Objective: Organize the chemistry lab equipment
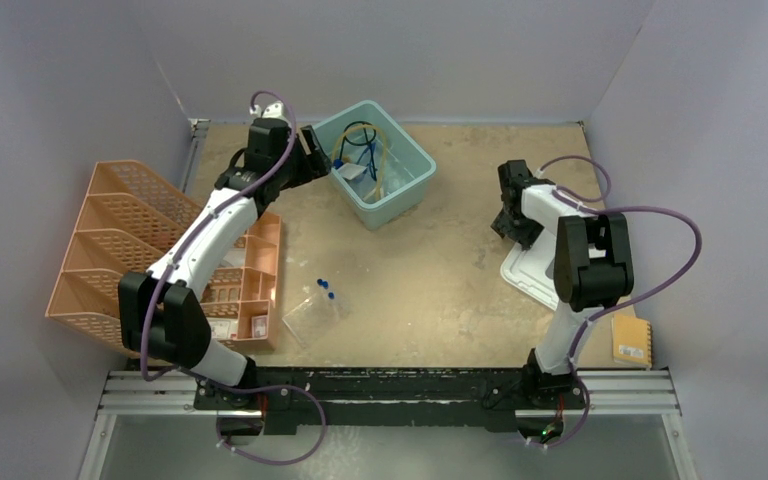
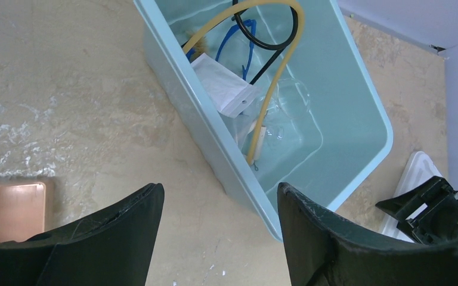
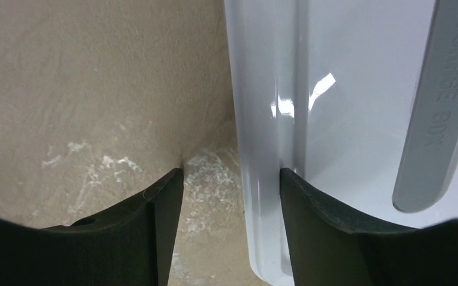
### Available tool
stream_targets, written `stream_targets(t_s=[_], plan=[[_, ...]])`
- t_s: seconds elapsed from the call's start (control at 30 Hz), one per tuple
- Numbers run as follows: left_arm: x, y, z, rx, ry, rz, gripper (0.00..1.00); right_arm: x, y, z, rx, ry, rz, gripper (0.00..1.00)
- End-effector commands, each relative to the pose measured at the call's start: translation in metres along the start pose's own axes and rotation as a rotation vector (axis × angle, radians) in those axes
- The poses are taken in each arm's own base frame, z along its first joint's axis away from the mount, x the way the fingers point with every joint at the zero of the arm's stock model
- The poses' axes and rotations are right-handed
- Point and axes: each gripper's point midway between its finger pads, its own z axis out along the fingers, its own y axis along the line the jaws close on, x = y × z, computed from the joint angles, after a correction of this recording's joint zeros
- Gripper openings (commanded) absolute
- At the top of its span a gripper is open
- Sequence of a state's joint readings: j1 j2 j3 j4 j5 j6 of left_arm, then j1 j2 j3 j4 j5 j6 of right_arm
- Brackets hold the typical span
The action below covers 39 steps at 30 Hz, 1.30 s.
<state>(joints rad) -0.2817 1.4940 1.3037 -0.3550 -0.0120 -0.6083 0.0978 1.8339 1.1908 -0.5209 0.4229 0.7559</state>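
Nearest the arm bases, the clear rack (image 1: 312, 318) is seen lying on the desk (image 1: 440, 290), with the blue-capped tubes (image 1: 326, 290) loose just beside it, not yet binned. A tan booklet (image 1: 632, 340) is noted at near right. The left side is taken by the orange mesh file organizer (image 1: 120, 240), and small loose items (image 1: 228, 295) are sorted in the compartment tray (image 1: 278, 260) next to it.

Further up on the right, the pale grey lid (image 3: 346, 89) lies flat on the desk. The right gripper (image 3: 229, 173) is held low over its edge, jaws wide, rim between them, nothing clamped.

Farthest, the left gripper (image 2: 217, 190) is held wide and empty just outside the wall of the teal bin (image 2: 185, 101). Heaped in the bin are the amber rubber tubing (image 2: 280, 65), black wire ring stand (image 2: 268, 44), blue-framed safety glasses (image 2: 238, 36), bristle brush (image 2: 198, 43) and a white packet (image 2: 223, 89). A clear item under them cannot be made out.

Step judged: bin loading mostly done, lid being lined up for pickup. The next move calls for the right jaws to be shut on the thin rim and one edge tipped up off the desk; a slip on the glossy plastic is likely. Rack and tubes should be dealt with before the bin is lidded
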Motion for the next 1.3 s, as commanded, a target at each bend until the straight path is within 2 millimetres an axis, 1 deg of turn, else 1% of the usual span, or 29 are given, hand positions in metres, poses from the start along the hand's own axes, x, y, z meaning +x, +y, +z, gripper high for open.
stream_targets(t_s=[0.0,0.03,0.1,0.17,0.27,0.33,0.4,0.43,0.6,0.73,0.87,0.9,0.97,1.07,1.17,1.2,1.27], plan=[[-0.038,-0.02,-0.003,0.049,-0.098,0.019,0.69,-0.003,0.007,0.006,0.0,0.023,0.069,0.57],[-0.039,-0.019,-0.003,0.042,-0.1,0.022,0.69,-0.001,0.006,0.009,0.001,0.022,0.08,0.52],[-0.04,-0.018,-0.001,0.032,-0.104,0.027,0.68,-0.004,0.01,0.01,-0.027,0.0,0.098,0.43],[-0.042,-0.017,0.001,0.024,-0.104,0.026,0.68,-0.009,0.014,0.009,-0.045,-0.021,0.1,0.35],[-0.045,-0.019,0.002,0.027,-0.114,0.022,0.68,-0.02,0.016,0.006,-0.043,-0.051,0.099,0.19],[-0.046,-0.021,0.003,0.038,-0.117,0.017,0.68,-0.03,0.019,0.0,-0.056,-0.079,0.099,0.08],[-0.045,-0.026,0.005,0.065,-0.109,0.013,0.68,-0.042,0.02,-0.01,-0.068,-0.111,0.1,0.02],[-0.043,-0.033,0.006,0.1,-0.1,0.015,0.68,-0.048,0.02,-0.017,-0.075,-0.121,0.104,0.0],[-0.025,-0.079,0.012,0.358,-0.005,-0.012,0.68,-0.065,0.027,-0.05,-0.159,-0.145,0.106,0.0],[-0.016,-0.102,0.014,0.429,0.017,-0.035,0.68,-0.072,0.035,-0.078,-0.274,-0.166,0.103,0.0],[-0.005,-0.133,0.013,0.523,0.056,-0.093,0.68,-0.078,0.045,-0.105,-0.408,-0.198,0.093,0.0],[-0.001,-0.138,0.013,0.534,0.071,-0.11,0.68,-0.081,0.046,-0.112,-0.435,-0.215,0.082,0.0],[-0.003,-0.153,0.011,0.579,0.061,-0.132,0.68,-0.085,0.051,-0.132,-0.518,-0.242,0.058,0.0],[-0.008,-0.162,0.011,0.592,0.056,-0.202,0.68,-0.092,0.062,-0.163,-0.655,-0.308,-0.013,0.0],[-0.013,-0.159,0.013,0.559,0.048,-0.261,0.68,-0.095,0.079,-0.198,-0.771,-0.375,-0.114,0.0],[-0.014,-0.152,0.016,0.52,0.044,-0.271,0.68,-0.095,0.086,-0.21,-0.8,-0.404,-0.153,0.0],[-0.018,-0.128,0.023,0.409,0.032,-0.296,0.68,-0.09,0.106,-0.239,-0.865,-0.467,-0.243,0.0]])
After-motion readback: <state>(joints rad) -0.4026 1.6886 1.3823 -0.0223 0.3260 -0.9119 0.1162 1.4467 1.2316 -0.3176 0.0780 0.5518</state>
